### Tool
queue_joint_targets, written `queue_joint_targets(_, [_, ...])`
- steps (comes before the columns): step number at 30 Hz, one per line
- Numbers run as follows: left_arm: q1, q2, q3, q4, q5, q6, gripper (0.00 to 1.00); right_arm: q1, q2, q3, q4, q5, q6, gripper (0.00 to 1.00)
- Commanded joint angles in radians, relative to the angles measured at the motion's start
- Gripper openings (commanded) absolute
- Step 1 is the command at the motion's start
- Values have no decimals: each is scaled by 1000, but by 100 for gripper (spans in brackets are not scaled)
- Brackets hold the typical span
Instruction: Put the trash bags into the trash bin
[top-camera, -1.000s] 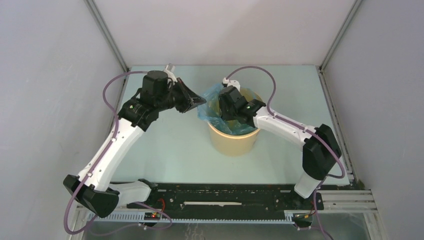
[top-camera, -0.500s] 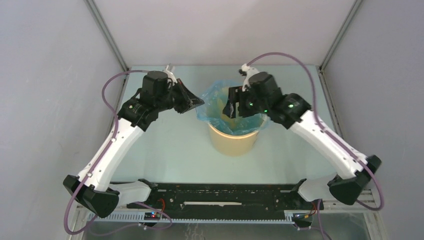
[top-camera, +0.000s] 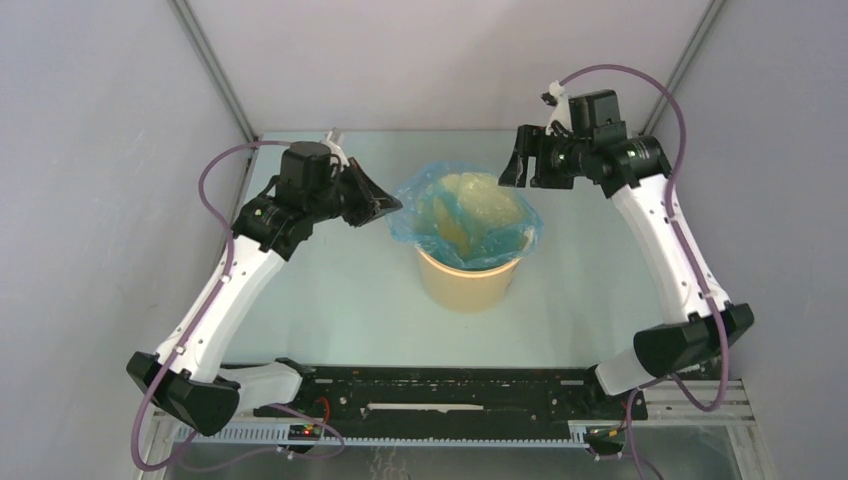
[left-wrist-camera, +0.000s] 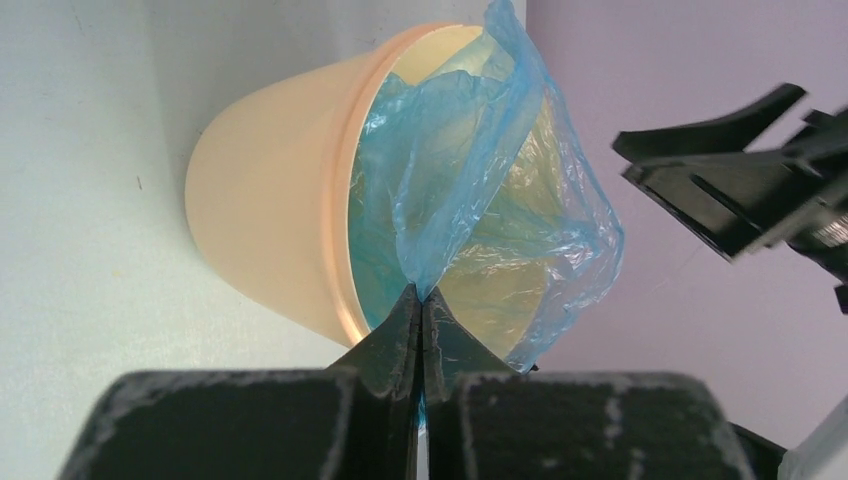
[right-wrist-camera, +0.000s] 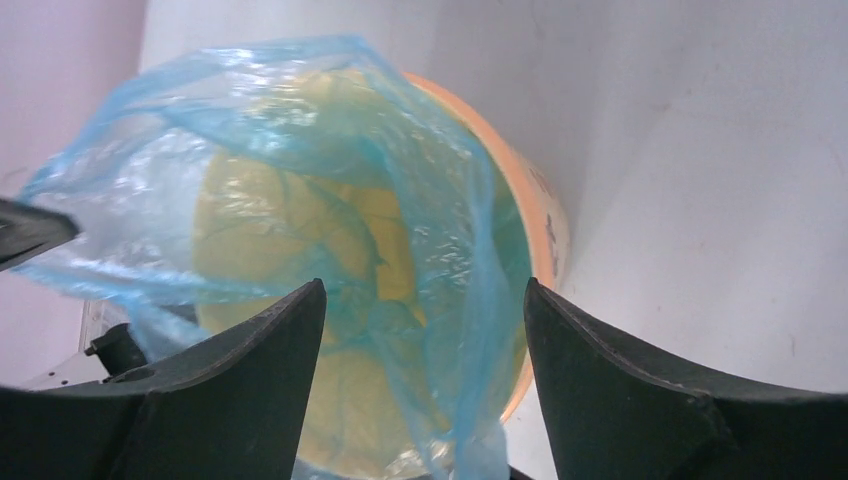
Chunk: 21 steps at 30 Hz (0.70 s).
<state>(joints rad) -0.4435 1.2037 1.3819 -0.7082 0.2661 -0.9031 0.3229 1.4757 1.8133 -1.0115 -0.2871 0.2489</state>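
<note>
Tan round plastic trash bin (top-camera: 468, 285) is standing upright on the pale greenish table (top-camera: 330, 300), near the middle. Thin translucent light-blue plastic bag (top-camera: 465, 215) is sitting in the bin's mouth, lining the inside. Its crinkly top edge is puffing up above the rim and hanging a little over the outside at the sides. Yellowish inner wall is showing through the film.

Left hand (top-camera: 392, 208) is sitting just left of the bin at rim height, clenched, pinching the bag's left edge. In the left wrist view the hand (left-wrist-camera: 420, 325) is pressing its fingertips together on a corner of the bag (left-wrist-camera: 450, 170), with film stretching from them toward the bin (left-wrist-camera: 270, 220).

Right hand (top-camera: 512, 165) is hovering up and to the far right of the bin, released, fingers spread wide, grasping nothing and clear of the bag. In the right wrist view the hand (right-wrist-camera: 424, 290) is framing the bag (right-wrist-camera: 300, 150) and the bin rim (right-wrist-camera: 545, 225) between its spread fingers, neither finger touching them.
</note>
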Motion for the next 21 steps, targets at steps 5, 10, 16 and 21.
queue_joint_targets(5, [18,-6,46,-17,0,33,4,-40,67,-9,-1,-81,-10,68])
queue_joint_targets(10, [23,-2,49,-17,-7,37,7,-42,123,11,0,-90,-8,59])
queue_joint_targets(16, [28,8,51,-20,-14,49,9,-55,148,-3,18,-98,-2,50])
queue_joint_targets(21, [40,27,52,-20,-23,60,9,-67,149,-8,43,-113,23,21])
